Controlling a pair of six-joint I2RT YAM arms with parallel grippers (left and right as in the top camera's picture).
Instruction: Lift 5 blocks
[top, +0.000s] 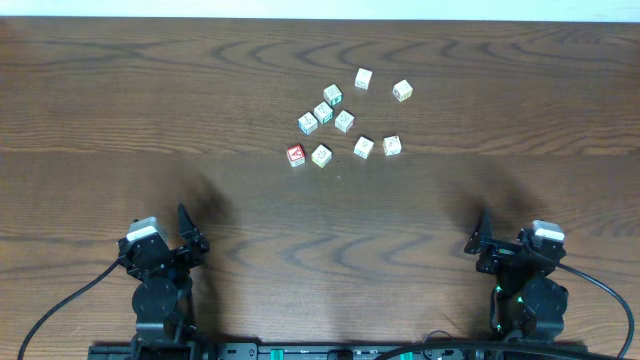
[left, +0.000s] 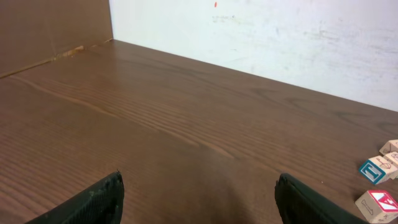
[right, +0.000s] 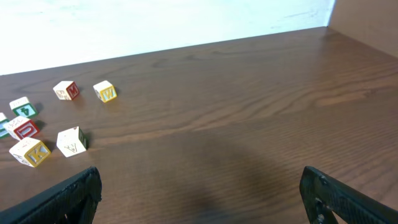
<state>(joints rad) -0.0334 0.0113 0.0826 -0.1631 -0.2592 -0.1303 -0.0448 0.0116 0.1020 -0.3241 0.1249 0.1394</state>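
Wooden blocks all lie loose on the table, clustered toward its far side; none lifted. Left gripper and right gripper sit well back, fingers spread, empty. All five lifts are left to do.

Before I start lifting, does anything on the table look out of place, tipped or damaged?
Nothing stands out. The small wooden alphabet cubes lie scattered in one cluster on the dark wooden table, turned at different angles, none stacked or visibly damaged. The left gripper and right gripper are open and empty.
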